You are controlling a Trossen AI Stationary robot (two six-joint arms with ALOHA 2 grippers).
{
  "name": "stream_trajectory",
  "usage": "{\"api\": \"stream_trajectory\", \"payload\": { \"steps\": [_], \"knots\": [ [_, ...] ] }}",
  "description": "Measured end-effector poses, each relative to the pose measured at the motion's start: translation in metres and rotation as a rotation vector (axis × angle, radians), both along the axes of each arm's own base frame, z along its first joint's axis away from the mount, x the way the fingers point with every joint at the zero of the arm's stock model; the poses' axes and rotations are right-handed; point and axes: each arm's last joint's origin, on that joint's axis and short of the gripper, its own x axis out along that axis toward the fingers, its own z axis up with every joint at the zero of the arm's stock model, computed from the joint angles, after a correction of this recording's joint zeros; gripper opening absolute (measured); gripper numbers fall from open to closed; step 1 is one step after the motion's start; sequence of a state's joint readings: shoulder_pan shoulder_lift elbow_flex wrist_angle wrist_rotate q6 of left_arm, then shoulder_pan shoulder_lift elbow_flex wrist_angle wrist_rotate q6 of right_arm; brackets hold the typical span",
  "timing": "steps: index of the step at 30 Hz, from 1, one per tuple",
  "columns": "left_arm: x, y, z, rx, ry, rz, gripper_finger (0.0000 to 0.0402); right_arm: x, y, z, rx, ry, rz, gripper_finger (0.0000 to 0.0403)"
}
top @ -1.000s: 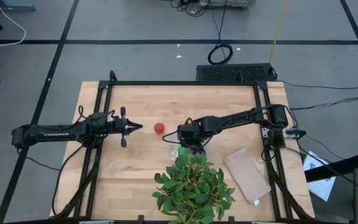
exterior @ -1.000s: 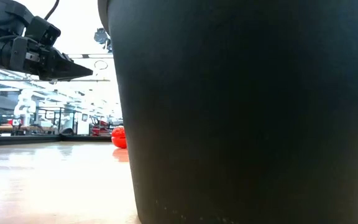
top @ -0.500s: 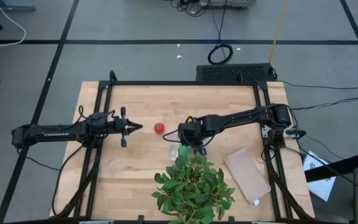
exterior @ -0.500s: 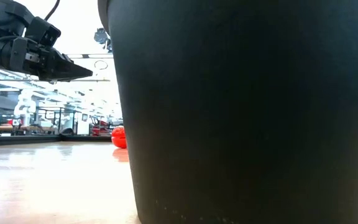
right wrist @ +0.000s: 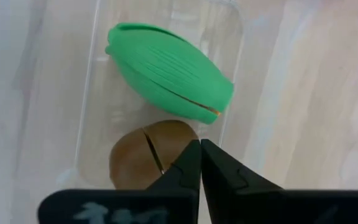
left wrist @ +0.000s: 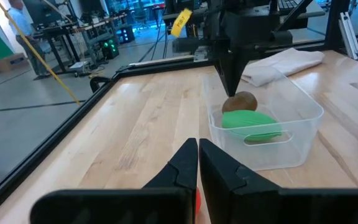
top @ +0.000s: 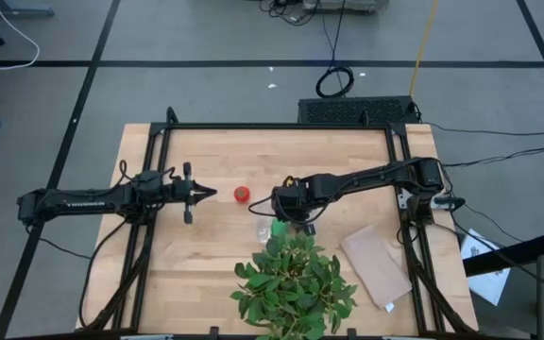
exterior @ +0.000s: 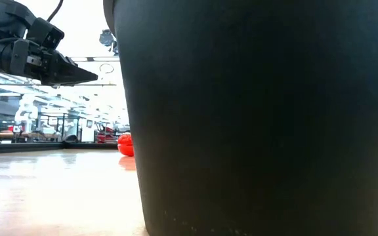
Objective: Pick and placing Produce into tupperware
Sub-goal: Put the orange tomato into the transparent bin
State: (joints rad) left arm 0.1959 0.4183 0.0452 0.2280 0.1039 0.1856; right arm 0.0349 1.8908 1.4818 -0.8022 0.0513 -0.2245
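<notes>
The right gripper (right wrist: 199, 163) hangs over the clear container (left wrist: 303, 134) near the middle of the table (top: 215, 156), its two fingers pressed together with nothing between them. Their tips point down just above the brown ball (right wrist: 143, 160), which lies inside the container beside the green oblong piece (right wrist: 169, 71); the two seem to touch, though the gripper's tip hides part of the ball. In the left wrist view the same pair shows through the container's see-through wall, the green piece nearer that camera and the ball (left wrist: 240, 101) behind it, under the dark fingers of the right arm.

The tomato (top: 241, 195) sits on bare wood to the left of the container, outside it, between the two arms. The left gripper (top: 212, 194) is held above the table just left of the tomato, its fingers clenched on nothing and pointing towards it.

A leafy green plant (top: 294, 283) stands at the near edge, just in front of the container, and its dark pot (exterior: 261, 118) fills most of the low view. A flat tan sheet (top: 376, 265) lies to the right of the plant.
</notes>
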Motion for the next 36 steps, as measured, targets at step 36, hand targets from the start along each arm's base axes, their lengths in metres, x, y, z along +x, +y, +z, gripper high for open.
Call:
{"api": "stream_trajectory", "payload": {
  "steps": [36],
  "knots": [
    [0.000, 0.000, 0.000, -0.007, 0.000, 0.004, 0.0021, -0.089, 0.001, 0.130, 0.340, -0.517, 0.034, 0.0000]
  ]
}}
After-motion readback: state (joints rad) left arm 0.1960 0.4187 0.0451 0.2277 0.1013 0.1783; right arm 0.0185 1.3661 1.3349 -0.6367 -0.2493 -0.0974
